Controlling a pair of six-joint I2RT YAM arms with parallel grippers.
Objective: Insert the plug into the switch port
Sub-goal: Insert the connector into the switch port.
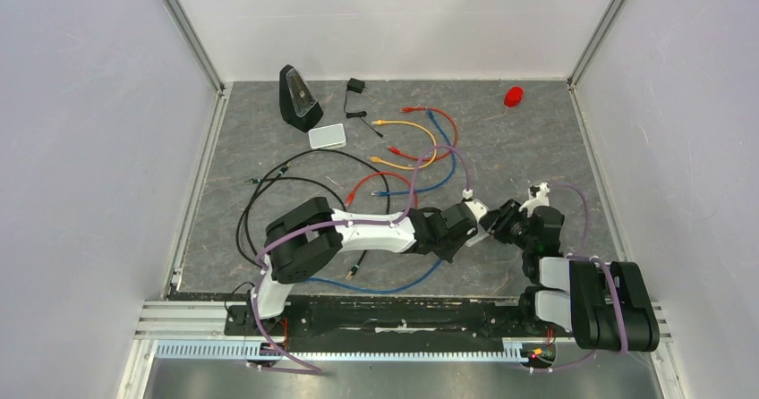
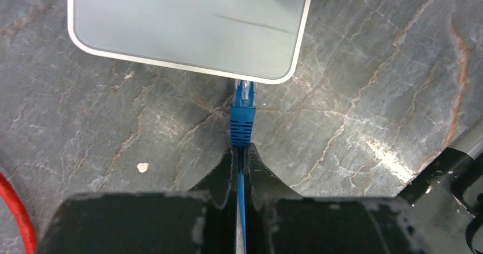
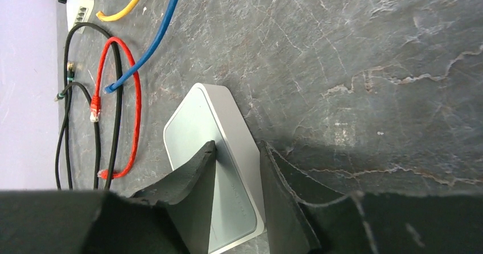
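While your left gripper (image 2: 242,154) is clamped tight on the blue cable (image 2: 241,208) just behind the plug (image 2: 242,109), the plug points to 12 o'clock in your left wrist view, straight at the switch (image 2: 188,26); the plug has a ribbed blue boot and a clear tip, and that tip touches the switch's near rim close to its 5 o'clock corner; whether it sits inside a socket you cannot tell, since that edge is turned from the camera.

You see the switch as a flat, pale grey-white box with rounded corners, a thin bright rim and one faint dark scratch across its top; the dark veined table (image 2: 370,123) shows all around it.

Your right gripper (image 3: 237,146) has its jaws partway apart, straddling one long edge of the switch; one finger (image 3: 191,185) lies over the top face, the other (image 3: 285,208) stands just beside the side wall; whether they pinch it you cannot tell.

From above, both grippers meet nose to nose toward 4 o'clock of the table's middle. Toward 10 o'clock a second pale box (image 1: 326,137) lies just beside a black wedge-shaped device (image 1: 298,99); loose cables (image 1: 412,124) in red, yellow, blue and black loop between there and your arms; a small red object (image 1: 513,96) sits alone near 2 o'clock.
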